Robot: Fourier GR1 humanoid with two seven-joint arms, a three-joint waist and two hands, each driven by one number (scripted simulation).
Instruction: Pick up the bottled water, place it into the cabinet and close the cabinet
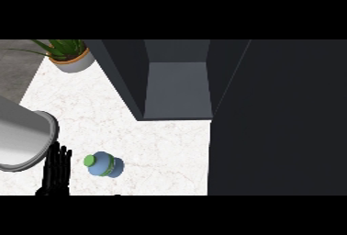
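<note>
A blue water bottle with a green cap stands on the white marble counter, seen from above at the lower left. My left hand rests just left of it, fingers straight and pointing up, not touching the bottle. The dark cabinet sits at the upper middle with its inside shelf showing, and its open door is a large dark panel filling the right side. My right hand does not show.
A potted green plant stands at the counter's far left corner. A grey rounded object crosses the left edge. The counter ends in a grey floor strip at the upper left.
</note>
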